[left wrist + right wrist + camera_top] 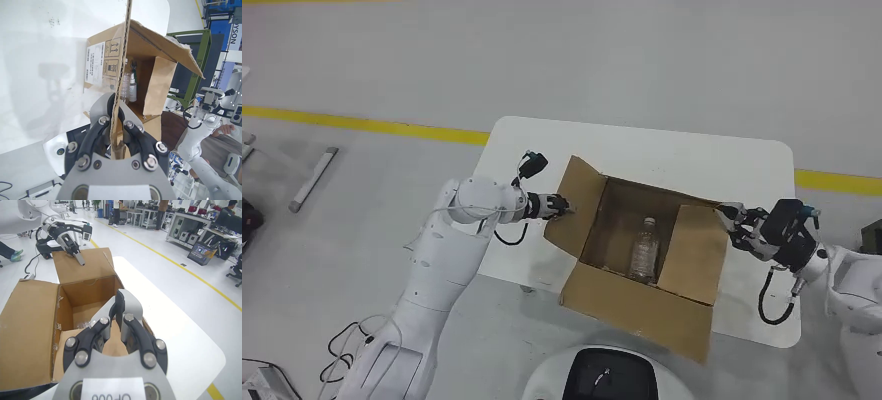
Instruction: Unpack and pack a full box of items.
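The left fingers (115,102) are clamped on the edge of one side flap (578,228) of the open cardboard box (614,215), with the cardboard pinched between them. The right fingers (117,303) are drawn together by the back edge of the box. The box stands on the white bench (692,160), between the two sets of fingers. Inside it, down past the left fingers, a clear bottle (644,250) lies beside a small spray bottle (133,89).
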